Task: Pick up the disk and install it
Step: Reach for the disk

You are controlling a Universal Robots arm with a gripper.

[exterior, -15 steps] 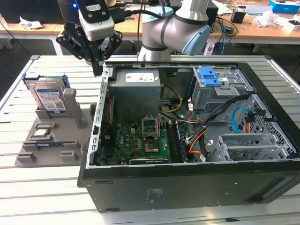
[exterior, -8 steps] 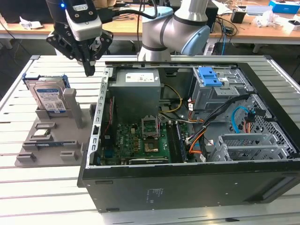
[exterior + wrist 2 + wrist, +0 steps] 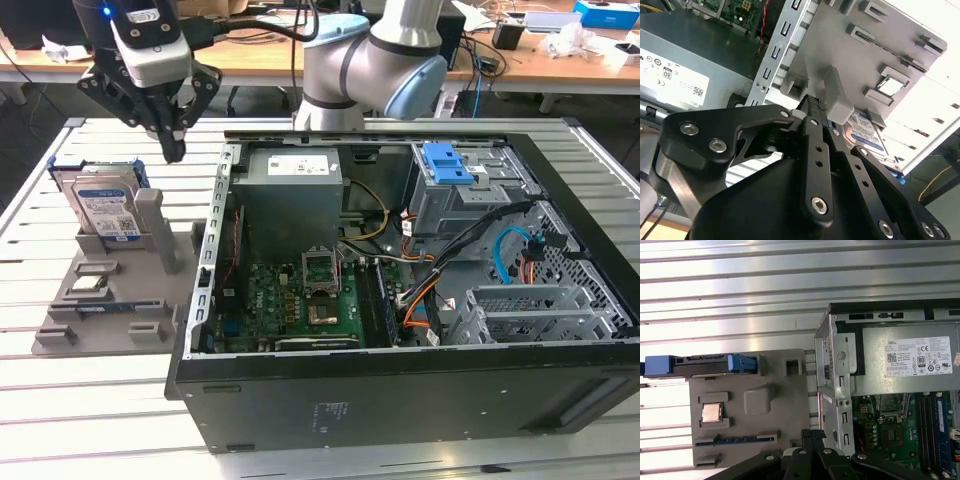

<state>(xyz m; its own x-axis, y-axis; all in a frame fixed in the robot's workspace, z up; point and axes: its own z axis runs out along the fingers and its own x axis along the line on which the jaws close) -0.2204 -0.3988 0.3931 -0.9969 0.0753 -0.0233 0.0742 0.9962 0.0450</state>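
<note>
Aluminium slats form the table [image 3: 100, 430], the largest item present. On it lies the black computer case [image 3: 400, 400], side panel off, exposing the board, the grey power supply [image 3: 290, 195] and the drive cage with its blue latch [image 3: 446, 163].

Just beside the case, on the exterior view's left, sits a grey fixture tray [image 3: 100, 328]. The disk [image 3: 105, 215] stands on edge in a slot at the far end of this tray, label facing out, blue carrier frame along its edges. It is not gripped and not installed.

The gripper [image 3: 172, 150] hangs above the tray, between the disk and the case wall. Its jaws appear pressed together on nothing, the tips meeting in a single point in both wrist views [image 3: 815, 104] [image 3: 812, 436].

A grey upright post [image 3: 160, 232] rises from the tray, close to the disk and almost under the fingertips. A small square chip [image 3: 88, 285] lies in a pocket nearer the front.

Risks, as judged:
- Descent with jaws closed would strike the disk's top edge rather than straddle it.
- The post crowds the approach, so a finger could catch on it.
- A disk standing on edge could tip if nudged sideways.
- A grip on the plastic frame alone might flex or slip.
</note>
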